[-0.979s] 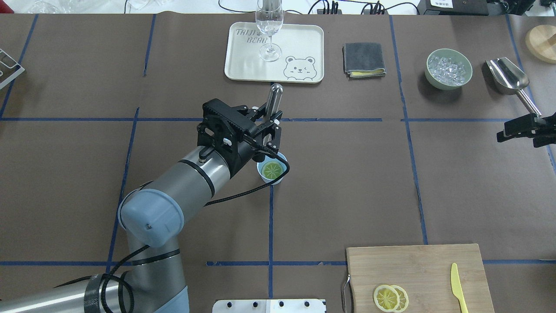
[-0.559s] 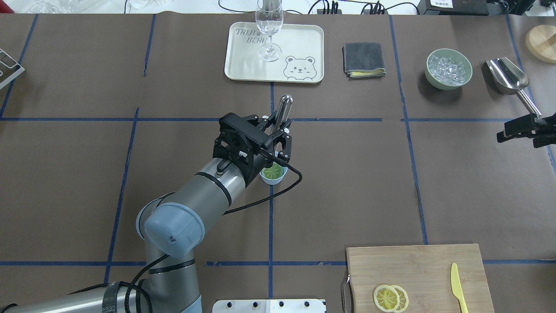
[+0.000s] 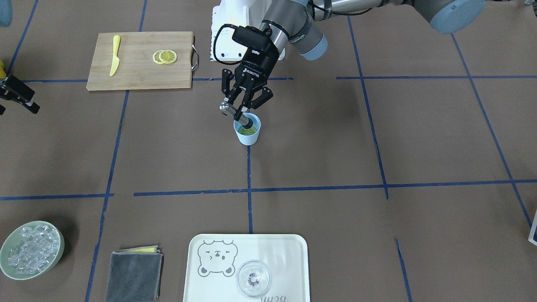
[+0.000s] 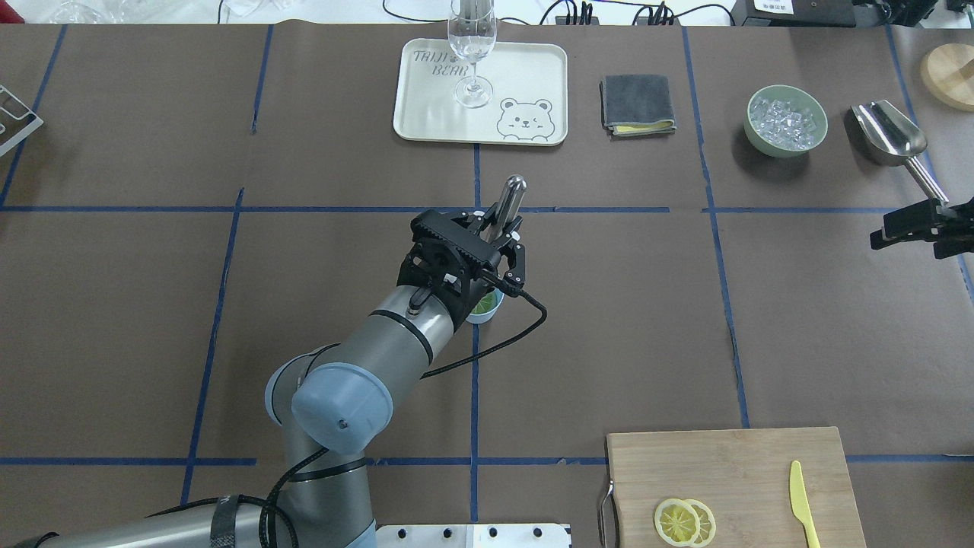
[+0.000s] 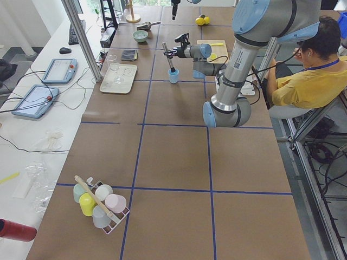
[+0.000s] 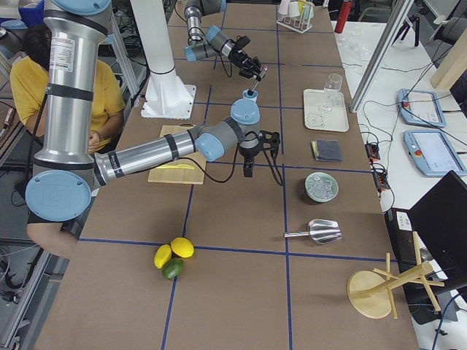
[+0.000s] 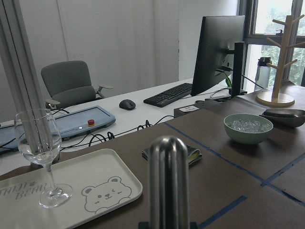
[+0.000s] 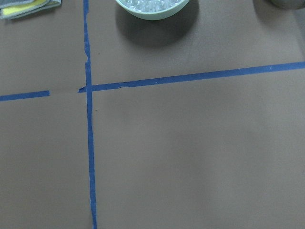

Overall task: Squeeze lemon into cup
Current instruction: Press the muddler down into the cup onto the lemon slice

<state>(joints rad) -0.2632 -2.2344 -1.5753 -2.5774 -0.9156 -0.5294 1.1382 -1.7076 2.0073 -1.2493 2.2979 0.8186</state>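
The light-blue cup [image 3: 248, 136] stands mid-table with a lemon slice [image 3: 246, 131] lying flat inside it. My left gripper [image 3: 241, 110] is shut on a metal muddler rod [image 3: 234, 112], tilted, with its dark lower end at the cup's mouth, above the slice. In the overhead view the left gripper [image 4: 496, 228] covers most of the cup [image 4: 487, 310], and the rod [image 4: 508, 195] sticks out beyond it. The rod's rounded top stands in the lower middle of the left wrist view [image 7: 167, 176]. My right gripper [image 4: 917, 228] is open and empty at the table's far right.
A cutting board [image 4: 730, 472] at the near right holds two more lemon slices [image 4: 685, 522] and a yellow knife [image 4: 799, 502]. A bear tray [image 4: 525, 76] with a wine glass [image 4: 472, 53], a folded cloth [image 4: 638, 104], a green ice bowl [image 4: 786, 120] and a metal scoop [image 4: 890, 135] line the far side.
My left arm has moved slightly right and down over the cup with the rod. The cup, open to view before, is now mostly covered by the gripper. The right arm has not moved.
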